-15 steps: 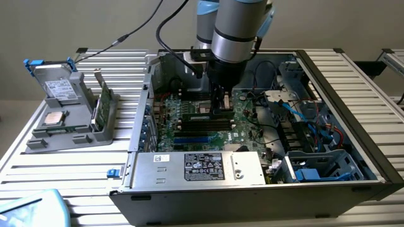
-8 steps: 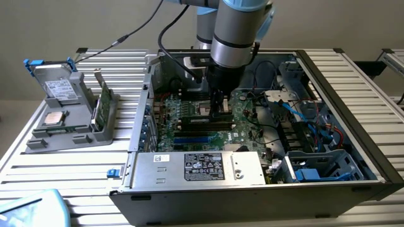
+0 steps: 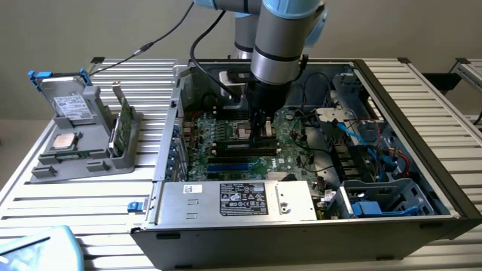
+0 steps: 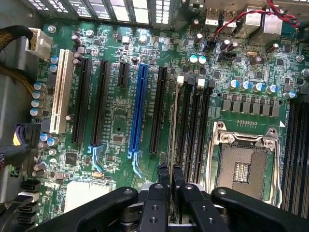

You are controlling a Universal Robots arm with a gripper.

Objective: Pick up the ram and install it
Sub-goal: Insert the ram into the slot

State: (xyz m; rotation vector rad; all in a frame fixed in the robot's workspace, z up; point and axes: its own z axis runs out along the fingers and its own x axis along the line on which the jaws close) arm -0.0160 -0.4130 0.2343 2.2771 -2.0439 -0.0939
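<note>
Slatted metal worktop (image 3: pixel 90 197) carries an open computer case (image 3: pixel 421 113); inside it the tool (image 4: pixel 170 169) is clamped on the ram (image 4: pixel 174 116), edge-down toward the motherboard (image 4: pixel 116 135); its long axis runs parallel to the black memory slots (image 4: pixel 193 125), seemingly over the nearest one.

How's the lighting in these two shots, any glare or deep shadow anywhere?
Exterior view: soft, even light, no hard shadows; the power supply top is brightest, the case interior under the arm dimmer. Wrist view: motherboard evenly lit, mild sheen on the CPU socket frame; the black gripper, shut on the ram, reads dark.
</note>
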